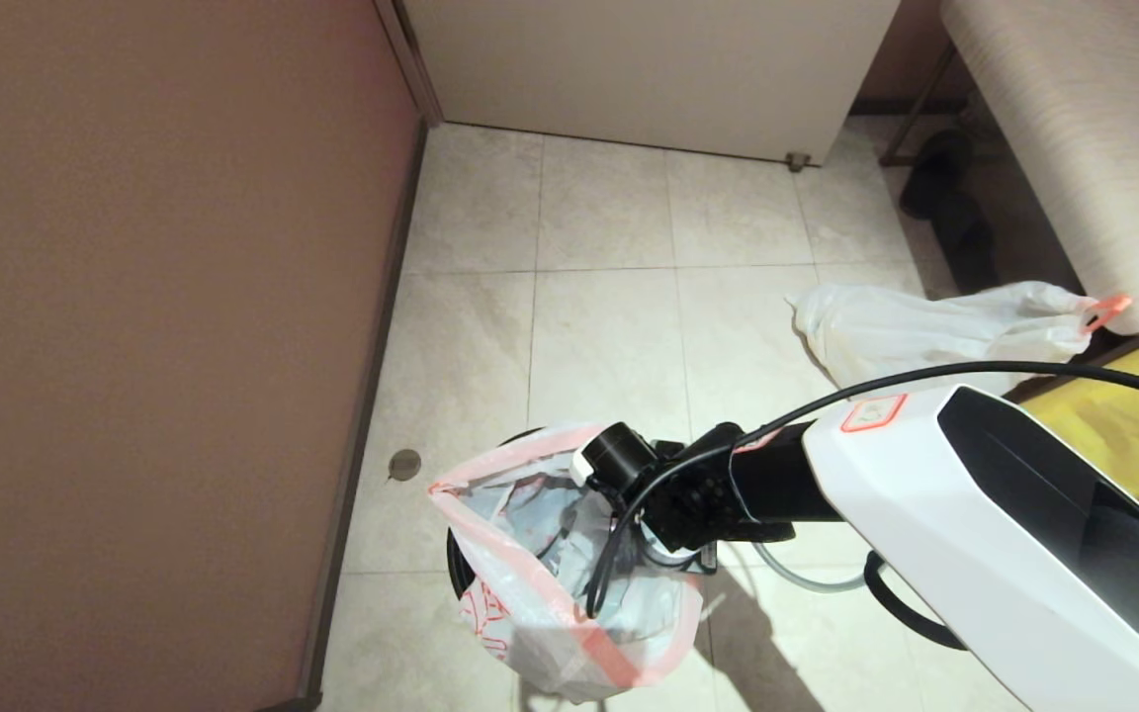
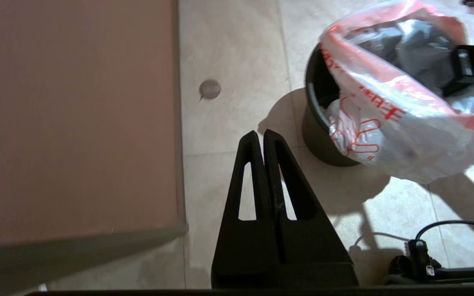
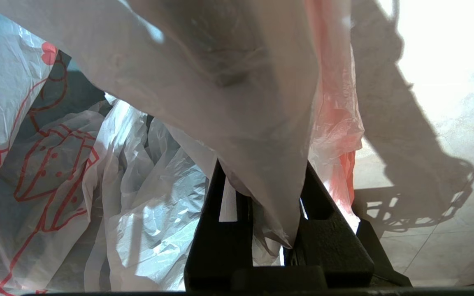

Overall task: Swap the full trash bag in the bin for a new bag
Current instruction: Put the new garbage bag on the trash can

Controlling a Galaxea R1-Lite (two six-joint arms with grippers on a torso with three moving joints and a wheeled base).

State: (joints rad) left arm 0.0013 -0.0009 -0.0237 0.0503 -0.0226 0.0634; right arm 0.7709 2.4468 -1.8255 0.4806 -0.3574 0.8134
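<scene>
Your right gripper (image 3: 261,181) is clamped narrowly on the edge of the new bag (image 1: 540,583), with a fold of the thin printed film pinched between its fingers (image 3: 220,213) and draped over them. In the head view, that arm reaches in from the right and ends over the mouth of the bin (image 2: 317,131), which stands on the tiled floor (image 1: 609,326) near the brown wall (image 1: 154,326). The new bag sits partly inside the bin: its orange-edged opening is lifted up and spread wide above the rim, while its printed side hangs down over the outside of the bin wall on the near side. You can see only a dark arc of the bin behind the bag in the head view; the left wrist view shows more of its shiny black wall. The full trash bag (image 1: 935,331) lies on the floor well apart from the bin, further back and to the right, its small orange tab (image 1: 1105,309) next to a pale patterned surface (image 1: 1074,129). A yellow bag (image 1: 1133,425) sits just beside it at the right edge. Your left gripper (image 2: 263,135) hangs over the floor by the wall, away from the bin, with its fingers pressed together and holding nothing.
</scene>
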